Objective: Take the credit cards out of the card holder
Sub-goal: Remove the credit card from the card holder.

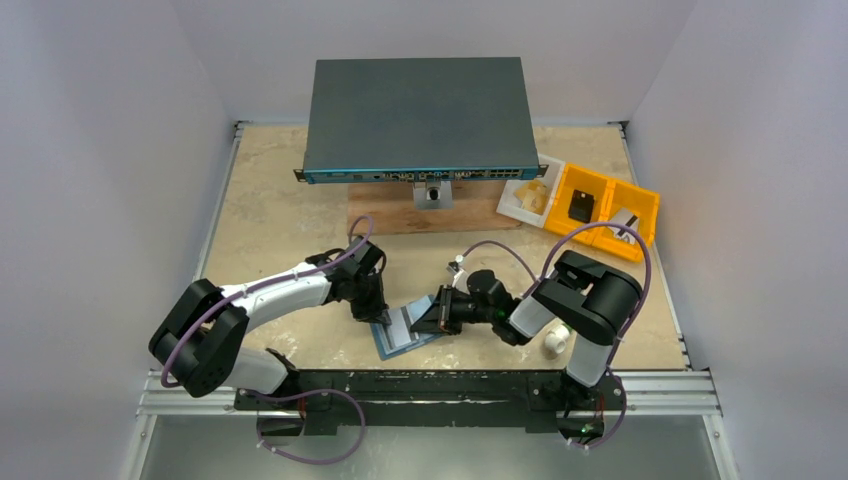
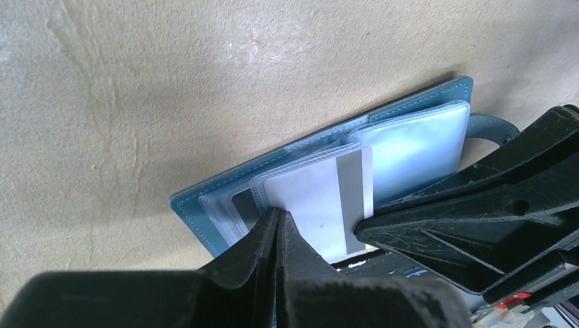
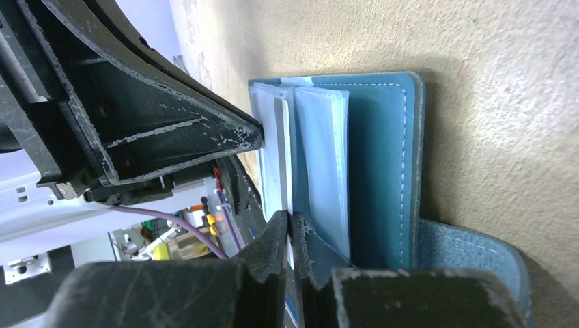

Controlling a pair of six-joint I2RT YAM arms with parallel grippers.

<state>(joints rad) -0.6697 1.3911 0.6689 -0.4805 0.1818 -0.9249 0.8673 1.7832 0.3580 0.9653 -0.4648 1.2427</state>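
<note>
The card holder (image 2: 194, 215) is coloured steel blue and edged with pale stitching. The credit card (image 2: 311, 198) is seen as white, crossed by a grey stripe. The tabletop (image 2: 171, 89) is mottled beige. The left claw (image 2: 280, 225) and right claw (image 3: 290, 225) are finished in scuffed black.
</note>
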